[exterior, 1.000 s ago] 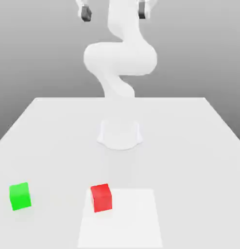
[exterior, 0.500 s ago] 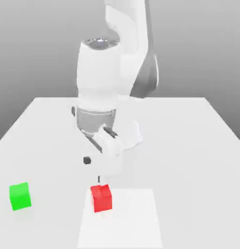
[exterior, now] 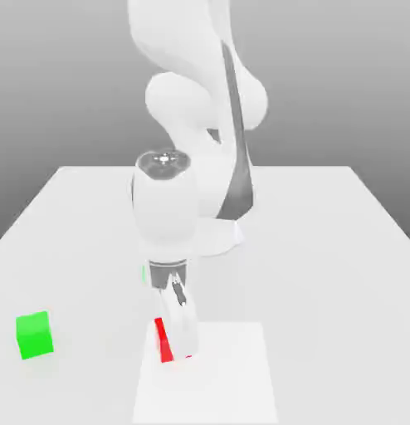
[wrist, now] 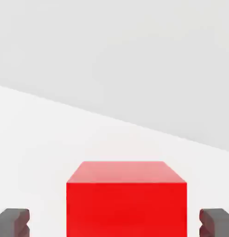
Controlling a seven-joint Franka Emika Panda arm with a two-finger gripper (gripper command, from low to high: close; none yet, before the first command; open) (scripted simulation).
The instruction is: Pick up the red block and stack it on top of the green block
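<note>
The small matte bright-red cube [wrist: 126,199] sits at the lower centre of the exterior view, on the back left corner of the white square patch on the table, mostly hidden behind the arm's glossy white hand. In the hand view it lies squarely between the two dark grey fingertips [wrist: 12,222], with clear gaps on both sides, so the gripper [exterior: 178,344] stands apart around the cube without clamping it, and closing looks like the next step. The equal-sized matte bright-green cube [exterior: 34,334] rests well apart at the exterior view's lower left.
</note>
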